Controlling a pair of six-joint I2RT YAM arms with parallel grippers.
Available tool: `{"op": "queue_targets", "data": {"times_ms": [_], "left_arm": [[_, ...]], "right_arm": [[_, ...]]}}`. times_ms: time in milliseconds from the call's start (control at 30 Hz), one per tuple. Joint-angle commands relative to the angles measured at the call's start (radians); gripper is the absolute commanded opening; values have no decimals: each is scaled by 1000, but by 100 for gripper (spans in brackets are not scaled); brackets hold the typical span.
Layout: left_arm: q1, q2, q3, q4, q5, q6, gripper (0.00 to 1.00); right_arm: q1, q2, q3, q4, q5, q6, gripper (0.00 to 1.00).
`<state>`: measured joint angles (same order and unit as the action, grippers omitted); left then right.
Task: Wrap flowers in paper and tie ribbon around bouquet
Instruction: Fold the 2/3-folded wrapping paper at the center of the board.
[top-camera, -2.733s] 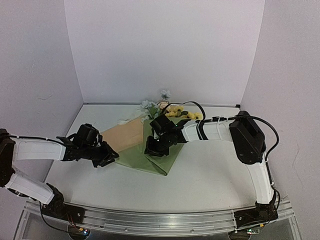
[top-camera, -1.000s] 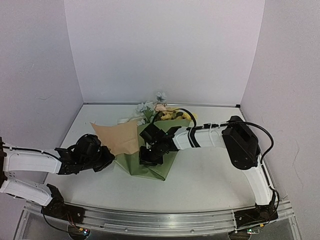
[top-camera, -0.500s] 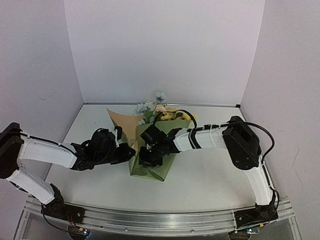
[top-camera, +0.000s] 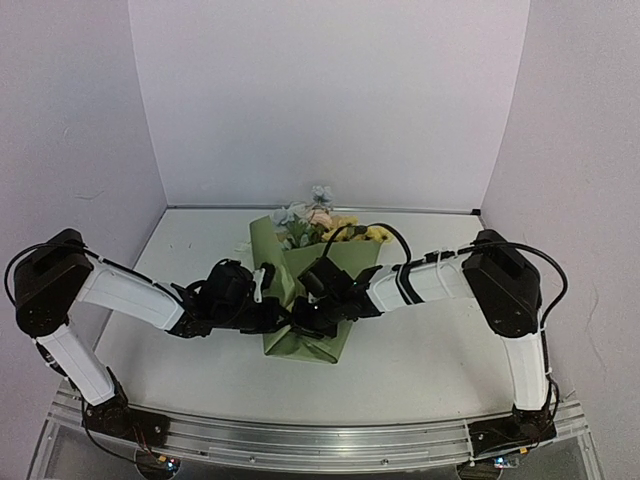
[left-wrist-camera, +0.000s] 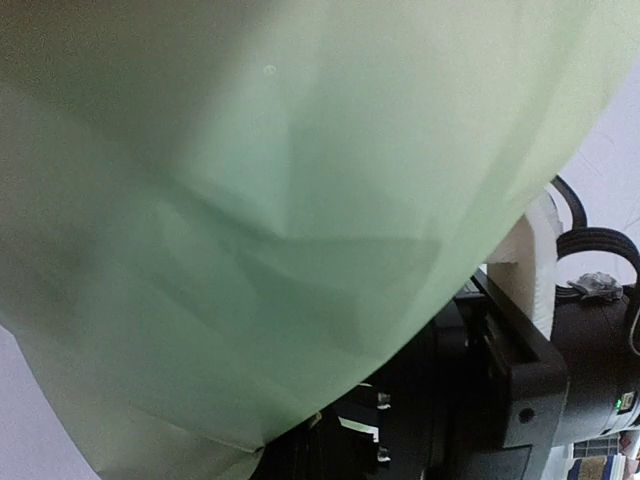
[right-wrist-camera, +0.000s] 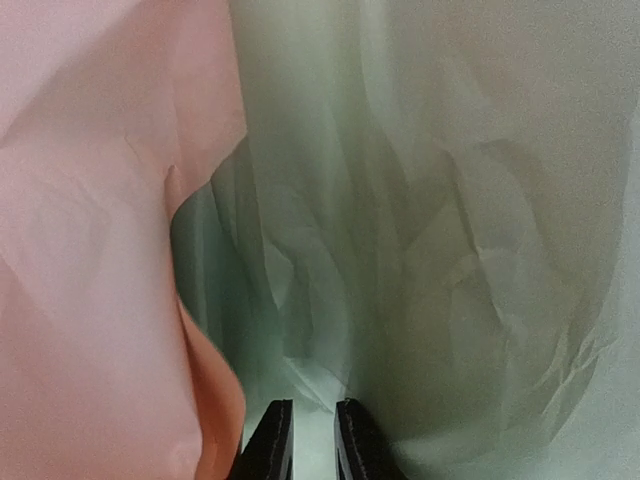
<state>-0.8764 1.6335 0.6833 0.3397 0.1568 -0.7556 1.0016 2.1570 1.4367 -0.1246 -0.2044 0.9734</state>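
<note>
Flanking paper (top-camera: 310, 347) — left arm (top-camera: 125, 292), right arm (top-camera: 430, 282), outstretched

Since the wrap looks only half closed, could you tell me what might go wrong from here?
The flap of paper that the left gripper holds stands loose; if released, it may spring open. The right gripper, fingers nearly together against already creased paper, could tear it. The flowers, poking above the rim, might slide out.
</note>
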Motion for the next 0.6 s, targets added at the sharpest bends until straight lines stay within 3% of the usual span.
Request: {"op": "queue_targets", "data": {"times_ms": [0, 233, 567], "left_arm": [[1, 22, 48, 3, 28, 30, 0], [2, 60, 69, 0, 60, 31, 0], [-1, 119, 157, -46, 157, 76, 0]], "right_arm": [[-5, -110, -27, 24, 33, -25, 17], [-5, -211, -90, 16, 71, -50, 19], [-52, -370, -268, -140, 253, -37, 27]]}}
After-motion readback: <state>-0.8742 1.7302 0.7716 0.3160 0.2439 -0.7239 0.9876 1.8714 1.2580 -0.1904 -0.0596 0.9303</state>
